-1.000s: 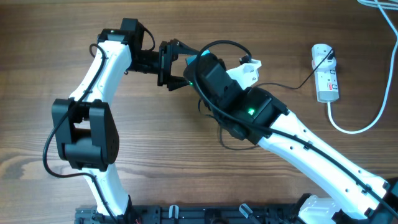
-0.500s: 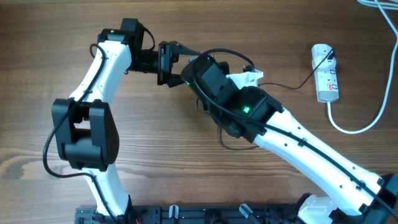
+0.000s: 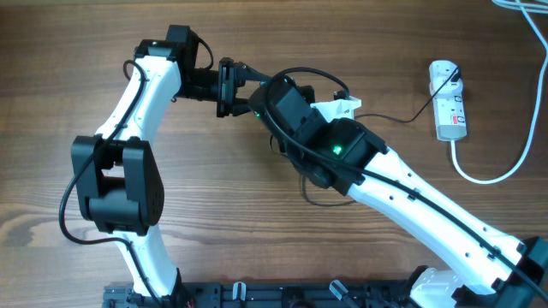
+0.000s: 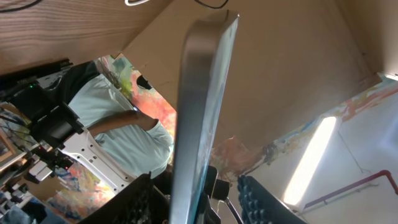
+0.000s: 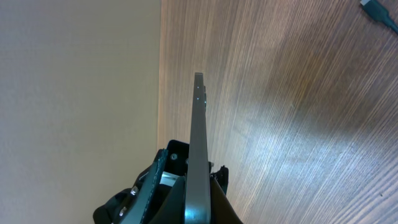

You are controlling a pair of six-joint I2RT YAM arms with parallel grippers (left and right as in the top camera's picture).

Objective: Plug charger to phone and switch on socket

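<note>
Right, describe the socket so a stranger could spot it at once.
On the wooden table, far right in the overhead view, lies the socket. It is the only short white oblong block, with small red marks, a thick white cord looping from one end.

You are looking at a wooden table (image 3: 214, 205) filling the overhead view, with a black rail (image 3: 257, 293) running along its near edge. In the left wrist view, a person (image 4: 134, 146) in a pale green shirt is standing, and a strip light (image 4: 310, 160) is glowing above.
</note>
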